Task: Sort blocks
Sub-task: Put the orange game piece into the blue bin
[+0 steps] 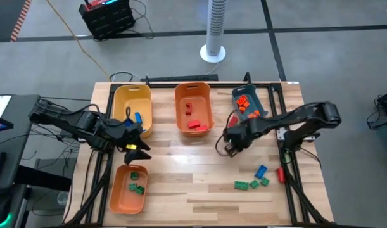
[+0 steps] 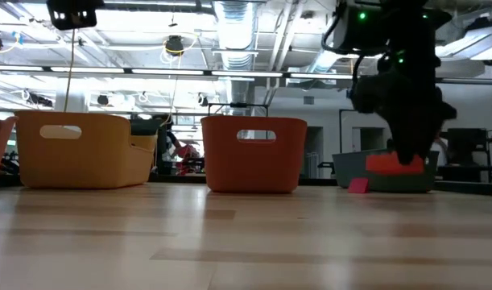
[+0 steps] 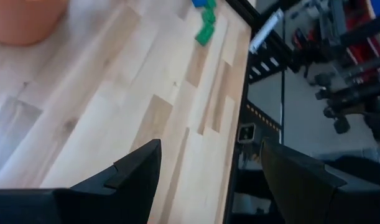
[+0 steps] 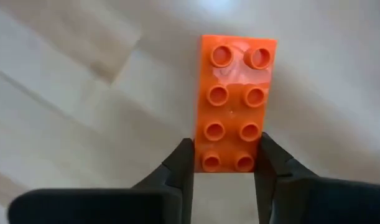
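Big wooden table [image 1: 199, 190] fills the overhead view, and both dark arms are over it. Two bins at the back: a yellow bin [image 1: 133, 109] on the left with a blue brick [image 1: 138, 118] inside, and an orange bin [image 1: 193, 109] in the middle holding three red bricks [image 1: 193, 125]. Right of those, a teal bin [image 1: 247, 104] carries a few orange bricks [image 1: 244, 102]. Down at the front left sits a second orange bin [image 1: 128, 189] with green bricks [image 1: 137, 188] in it.

Over to the right arm: it reaches in from the right edge, and the right gripper [image 1: 230, 147] is low over bare wood, just in front of the teal bin. The right wrist view tells the story: an orange eight-stud brick [image 4: 235, 102] is held up above the table, and the fingers [image 4: 177, 163] sit against both sides of its near end, narrow, pinching it. From table height you see that arm coming down in front of the teal bin.

The left gripper [image 1: 137, 149] hangs between the yellow bin and the front orange bin, jaws spread wide, nothing between them.

Loose pieces on the front right of the table: a blue brick [image 1: 261, 171], a run of green bricks [image 1: 250, 183] just beside it, and one red brick [image 1: 280, 174] at the right edge.
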`<state>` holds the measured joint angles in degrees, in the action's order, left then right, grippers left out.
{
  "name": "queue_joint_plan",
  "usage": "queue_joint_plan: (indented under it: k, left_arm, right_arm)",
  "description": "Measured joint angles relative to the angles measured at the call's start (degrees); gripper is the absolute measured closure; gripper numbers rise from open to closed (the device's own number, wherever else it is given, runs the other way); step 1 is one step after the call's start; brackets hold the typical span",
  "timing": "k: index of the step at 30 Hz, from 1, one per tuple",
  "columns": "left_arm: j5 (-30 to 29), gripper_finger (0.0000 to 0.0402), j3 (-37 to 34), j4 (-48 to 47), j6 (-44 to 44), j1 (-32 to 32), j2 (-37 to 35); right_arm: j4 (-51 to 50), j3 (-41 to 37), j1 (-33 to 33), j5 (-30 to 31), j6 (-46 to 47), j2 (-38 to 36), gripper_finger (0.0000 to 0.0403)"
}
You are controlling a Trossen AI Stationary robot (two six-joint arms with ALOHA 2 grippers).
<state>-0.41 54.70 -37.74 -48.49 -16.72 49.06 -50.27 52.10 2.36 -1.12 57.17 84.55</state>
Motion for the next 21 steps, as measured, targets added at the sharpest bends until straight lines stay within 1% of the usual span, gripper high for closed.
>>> queue_joint_plan:
  k: [4, 9, 11, 14, 17, 19, 21]
  left_arm:
    - [-2.55, 0.0134, 0.0, 0.35, -2.14, 0.01, 0.0]
    - [-5.0, 0.0134, 0.01, 1.75, -4.89, 0.01, 0.0]
    - [-6.09, 0.0134, 0.02, 1.99, -5.62, 0.01, 0.0]
    - [-7.75, 0.0134, 0.02, 2.45, -5.78, -0.01, 0.02]
    - [-9.06, 0.0134, 0.02, 2.45, -5.81, 0.16, 0.02]
    - [-9.13, 0.0134, 0.02, 2.46, -5.81, 0.51, 0.02]
    - [-9.17, 0.0134, 0.02, 2.5, -5.98, 0.76, 0.02]
  right_arm:
    - [-3.86, -0.04, -6.92, 3.7, -6.72, -7.9, 0.0281]
    - [-4.33, 0.01, -16.62, 8.69, -13.52, -17.07, 0.0281]
    - [-5.37, 0.02, -20.83, 9.99, -15.79, -19.53, 0.0281]
    - [-5.77, 0.02, -27.65, 10.89, -21.17, -21.19, 0.0281]
    - [-5.99, 0.02, -33.52, 11.54, -26.17, -21.21, 0.0277]
    - [-6.05, 0.02, -36.23, 11.51, -28.6, -20.57, 0.0266]
    - [-6.1, 0.02, -38.14, 9.92, -30.78, -19.73, 0.0247]
